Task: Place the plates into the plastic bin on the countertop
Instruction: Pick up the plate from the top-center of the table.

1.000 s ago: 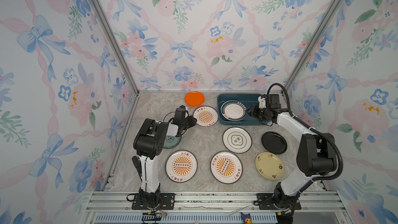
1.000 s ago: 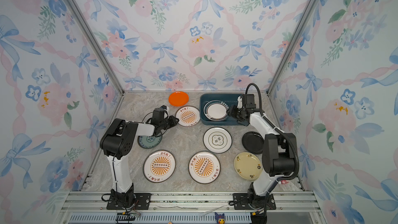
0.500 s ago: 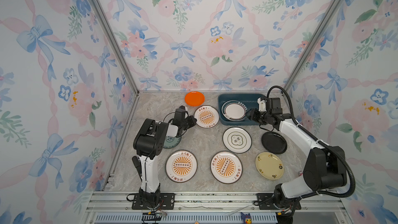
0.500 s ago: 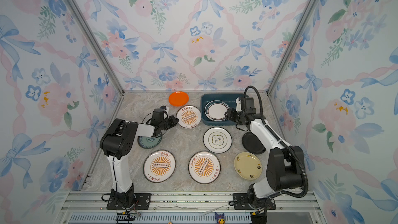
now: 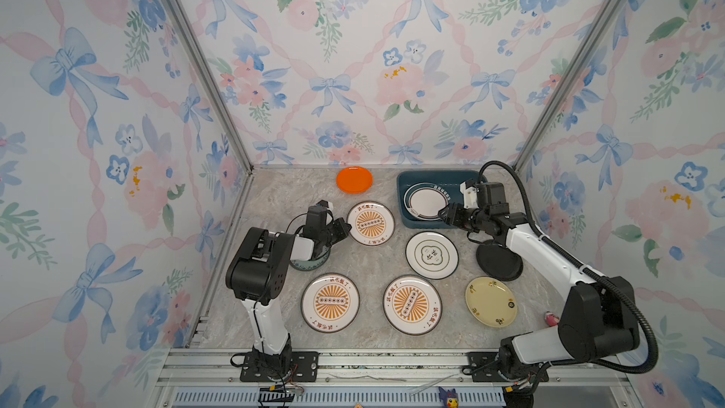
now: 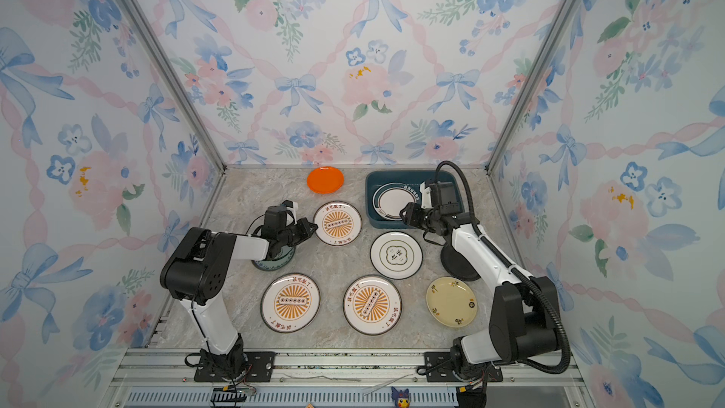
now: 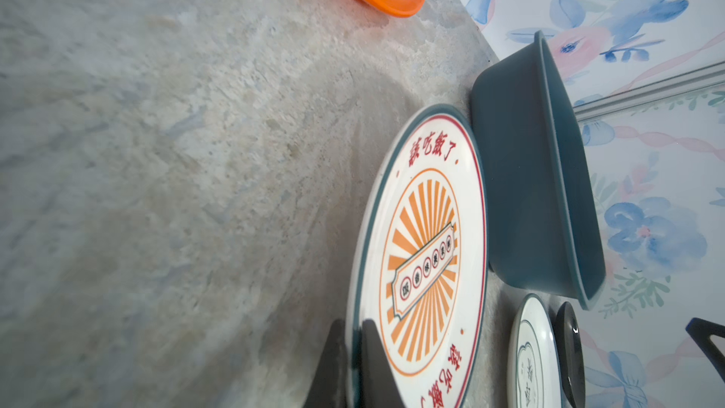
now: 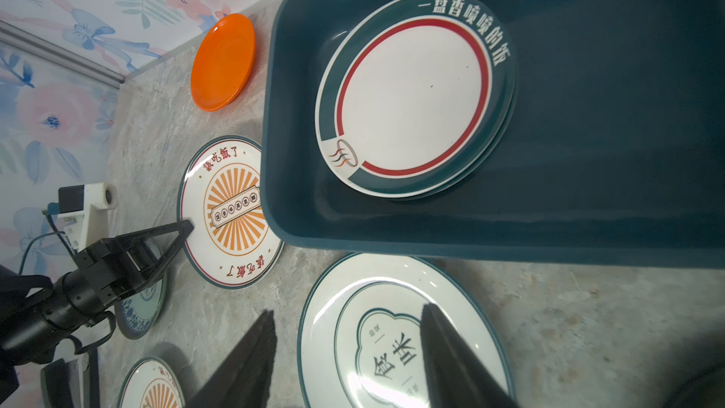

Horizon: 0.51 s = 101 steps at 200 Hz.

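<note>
Orange-sunburst plate [image 7: 423,253] rim, between left gripper's [image 7: 352,325] fingers [image 7: 378,370]

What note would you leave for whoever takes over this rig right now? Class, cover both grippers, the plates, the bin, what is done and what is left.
Left gripper: shut on the rim of the sunburst plate beside the bin.
Right gripper: open, empty, over the green-emblem plate in front of the bin.
Done: two navy-rimmed plates lie stacked in the bin.
Left: the held plate, the green-emblem plate, the orange plate, black plate, yellow plate, teal plate and two more sunburst plates, all on the countertop.
</note>
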Tool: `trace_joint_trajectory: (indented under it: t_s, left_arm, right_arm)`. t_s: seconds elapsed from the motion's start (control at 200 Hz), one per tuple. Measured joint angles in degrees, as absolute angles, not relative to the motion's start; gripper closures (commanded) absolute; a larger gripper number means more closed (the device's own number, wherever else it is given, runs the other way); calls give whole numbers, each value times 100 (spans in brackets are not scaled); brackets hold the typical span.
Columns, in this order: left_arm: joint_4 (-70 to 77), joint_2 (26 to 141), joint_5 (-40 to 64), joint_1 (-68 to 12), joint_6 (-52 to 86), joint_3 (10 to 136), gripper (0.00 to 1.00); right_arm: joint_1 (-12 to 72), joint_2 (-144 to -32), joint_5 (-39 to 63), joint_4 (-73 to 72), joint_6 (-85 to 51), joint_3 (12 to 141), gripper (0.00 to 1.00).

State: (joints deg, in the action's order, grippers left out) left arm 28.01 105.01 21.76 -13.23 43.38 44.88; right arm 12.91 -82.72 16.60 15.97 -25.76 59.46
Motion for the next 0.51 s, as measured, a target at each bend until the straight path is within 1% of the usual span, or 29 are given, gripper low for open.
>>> trace_joint_trajectory:
  t_s: [0.055, 0.11, 0.115, 0.145, 0.165, 0.215, 0.24, 0.34, 0.505]
  left_arm:
    - [2740, 10320, 2200, -1288, 4296, 4359, 100]
    - [2683, 10114, 2241, -1260, 4248, 4187, 100]
    - [2679, 10103, 2241, -1258, 4241, 4174, 100]
    - [2628, 9998, 2274, -1240, 4224, 4084, 100]
    - [2596, 9924, 2303, -1232, 4209, 4014, 100]
    - [2512, 9758, 2359, -1221, 4189, 3883, 100]
    - [2480, 9686, 2383, -1221, 4171, 3826, 100]
    - [2259, 9323, 2515, -1223, 4106, 3594, 100]
    - [1898, 8685, 2738, -1223, 4095, 3395, 100]
  right_arm:
    - [1328, -8228, 1863, 1448, -2591, 5784, 27]
    - [1356, -8206, 2073, 1253, -2694, 5583, 23]
    - [1356, -8206, 2095, 1238, -2683, 5566, 21]
    - [1365, -8197, 2202, 1131, -2764, 5448, 20]
    - [1369, -8195, 2276, 1048, -2768, 5369, 16]
    - [1374, -8195, 2469, 847, -2891, 5175, 14]
    - [1376, -8193, 2563, 742, -2912, 5081, 10]
    - [1446, -8165, 2904, 353, -3055, 4783, 7]
    - [1693, -8134, 3299, -161, -3109, 4584, 6]
